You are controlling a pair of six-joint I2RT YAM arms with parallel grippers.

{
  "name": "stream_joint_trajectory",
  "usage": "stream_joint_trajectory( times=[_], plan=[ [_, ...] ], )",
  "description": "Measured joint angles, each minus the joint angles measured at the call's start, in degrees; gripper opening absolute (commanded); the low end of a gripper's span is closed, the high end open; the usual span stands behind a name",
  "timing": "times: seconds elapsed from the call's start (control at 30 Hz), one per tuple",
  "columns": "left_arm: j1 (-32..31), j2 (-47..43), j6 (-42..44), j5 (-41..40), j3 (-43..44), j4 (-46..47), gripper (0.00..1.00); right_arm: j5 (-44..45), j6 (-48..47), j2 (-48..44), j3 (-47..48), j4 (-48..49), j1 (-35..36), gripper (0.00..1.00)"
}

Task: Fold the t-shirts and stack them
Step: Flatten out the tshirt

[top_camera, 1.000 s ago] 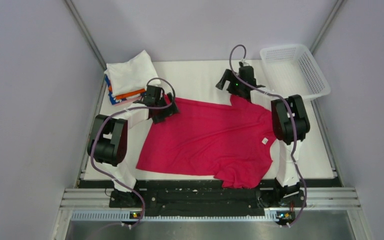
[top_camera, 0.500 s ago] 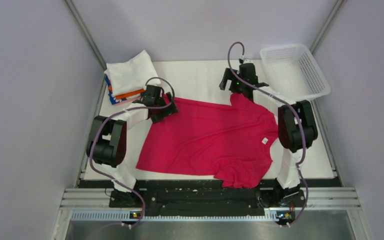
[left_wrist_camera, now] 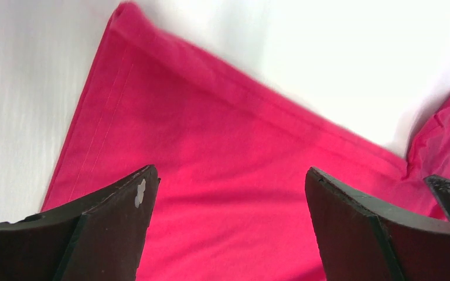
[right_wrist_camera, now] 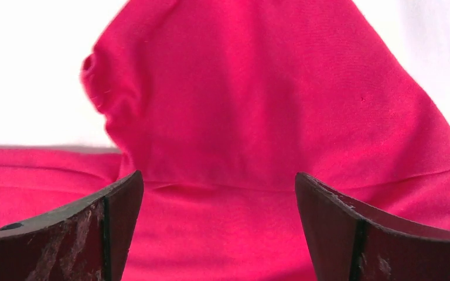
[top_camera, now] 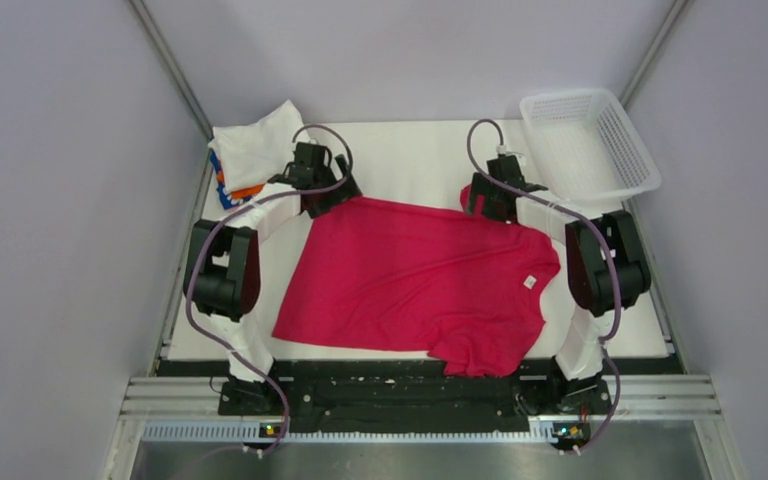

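Both pincers stand with their jaws spread wide and nothing between them. In its own wrist view the left pincer (left_wrist_camera: pixel 229 172) shows two dark fingers (left_wrist_camera: pixel 114 231) rising from the lower corners of the frame. Flat cloth of the crimson-pink t-shirt (left_wrist_camera: pixel 228 134) fills the gap between them. Whether the fingers touch the cloth, I cannot tell. A stitched corner of the shirt points to the upper left of that frame, with bare white table (left_wrist_camera: pixel 340 52) beyond it.

The right pincer (right_wrist_camera: pixel 218 175) is spread just as wide. Past its fingertips a sleeve (right_wrist_camera: pixel 269 88) humps up in the middle of the frame, its rounded edge at the left, with white surface behind it.

From above, the left pincer sits at the upper-left corner of the shirt and the right one at the sleeve on its upper-right side. The shirt lies spread across the middle of the table. Its small white neck tag (top_camera: pixel 530 282) is toward the right, and its other sleeve is bunched at the table's lower edge.

At the upper left a stack of folded t-shirts (top_camera: pixel 255 150) rests on the table, white on top, with orange and blue edges showing below. It lies just beside the left arm's wrist. A white mesh basket (top_camera: pixel 585 135) sits at the upper right.
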Motion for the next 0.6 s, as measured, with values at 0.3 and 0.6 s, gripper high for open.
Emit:
stream_joint_trajectory(
  times=[0.3, 0.6],
  plan=[
    [0.1, 12.5, 0.9, -1.6, 12.9, -2.3, 0.99, -0.2, 1.2, 7.5, 6.2, -0.6, -1.3, 0.99],
    [2.1, 25.4, -0.3, -3.2, 28.8, -2.5, 0.99, -2.1, 1.3, 14.1, 15.8, -1.3, -3.3, 0.99]
  ],
)
